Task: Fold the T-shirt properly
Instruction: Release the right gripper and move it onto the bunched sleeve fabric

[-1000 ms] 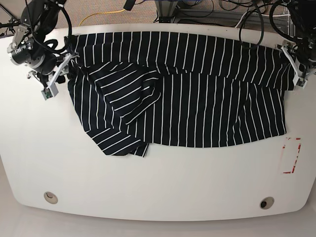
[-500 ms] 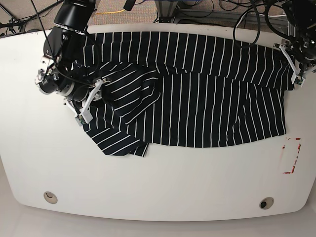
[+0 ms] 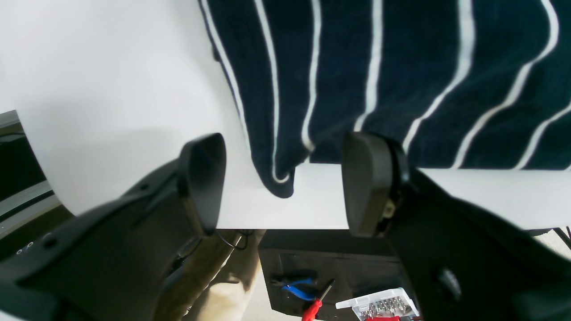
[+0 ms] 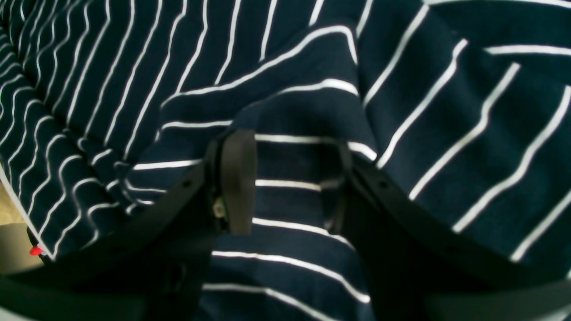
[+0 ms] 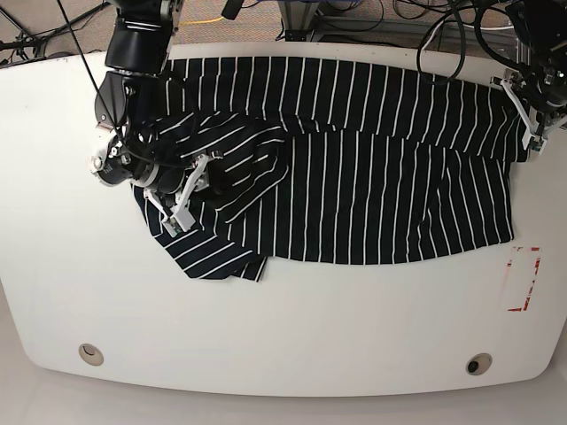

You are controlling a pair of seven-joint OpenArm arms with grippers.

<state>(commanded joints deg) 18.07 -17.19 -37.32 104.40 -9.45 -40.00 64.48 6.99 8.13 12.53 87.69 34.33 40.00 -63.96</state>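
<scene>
- Spread across the far half of the white surface (image 5: 283, 336): the T-shirt (image 5: 372, 159), dark with thin white stripes, partly folded, far edge along the surface's far rim.
- Rumpled and doubled over at the base view's left, with a loose flap (image 5: 217, 257) reaching toward the near side; smoother and flatter toward that view's right.
- Right hand (image 4: 287, 178) low over the bunched cloth, fingers apart with striped fabric showing in the gap; no clear pinch visible, so open and holding nothing, as far as can be told.
- Left hand (image 3: 281, 178) at the shirt's far corner (image 3: 279, 185) on the base view's right, fingers spread wide either side of that corner, not closed on it; corner lying on the surface close to the edge.
- Judged soft, light and limp: no stiffness to carry a fold, likely to sag and drag when lifted, wrinkles forming readily as in the crumpled part.
- Not fragile, not slippery; thin layers liable to be picked up two at a time, or missed if the pinch comes too shallow.
- Best holds, by judgement: corners and hemmed edges, such as the corner between the left fingers, and the outer edge of the rumpled flap rather than the middle of the bunch.
</scene>
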